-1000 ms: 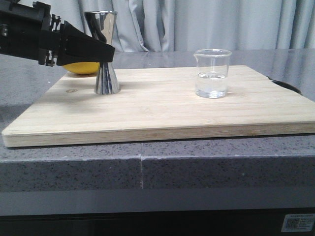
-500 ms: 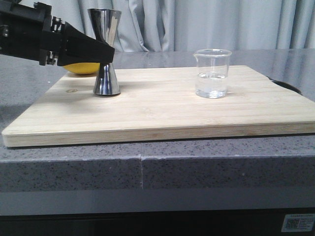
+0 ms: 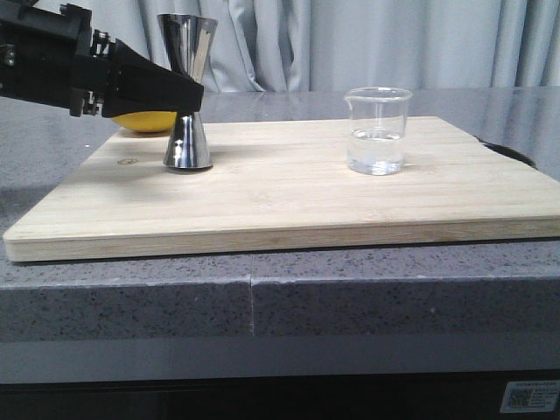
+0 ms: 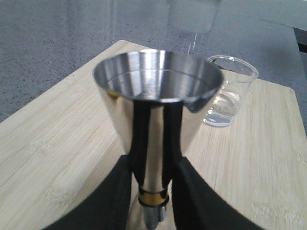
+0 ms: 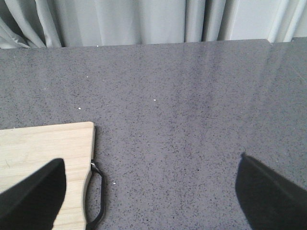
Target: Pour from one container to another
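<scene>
front view low, facing board (image 3: pixel 289 188); wrists close

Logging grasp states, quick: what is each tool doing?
Left tool: closed on the jigger.
Right tool: open, holding nothing.

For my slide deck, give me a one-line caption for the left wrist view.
Left tool grips the steel jigger at its waist, glass beaker beyond on the wooden board.

Upright steel jigger (image 3: pixel 188 92) well apart from part-filled glass beaker (image 3: pixel 376 130).
</scene>
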Motion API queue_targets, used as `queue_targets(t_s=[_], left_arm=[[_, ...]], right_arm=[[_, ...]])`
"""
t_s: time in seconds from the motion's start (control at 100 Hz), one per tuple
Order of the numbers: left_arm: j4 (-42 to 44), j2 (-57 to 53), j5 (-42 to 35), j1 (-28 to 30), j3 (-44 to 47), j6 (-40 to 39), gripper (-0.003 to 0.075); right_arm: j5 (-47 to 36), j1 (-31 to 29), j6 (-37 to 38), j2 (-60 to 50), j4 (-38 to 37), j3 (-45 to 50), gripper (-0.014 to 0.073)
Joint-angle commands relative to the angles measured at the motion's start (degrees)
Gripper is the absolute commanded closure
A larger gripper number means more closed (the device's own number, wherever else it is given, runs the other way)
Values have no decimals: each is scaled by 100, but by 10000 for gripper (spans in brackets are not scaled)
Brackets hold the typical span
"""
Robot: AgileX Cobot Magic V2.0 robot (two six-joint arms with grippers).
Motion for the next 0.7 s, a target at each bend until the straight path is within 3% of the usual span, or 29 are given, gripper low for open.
queue_targets(t_s=[0.0,0.48,0.69], left_arm=[[-372,-221,334,-37,-161,29,577],[-471,-221,431,-37,-161,39,584],[-600,-221,618,-37,-161,159,584]], right_arm=[[-459,16,-56,3,-3,-207,-55],[-459,27,-56,3,114,-207,-55],[-517,555,-56,116,114,-169,-55]])
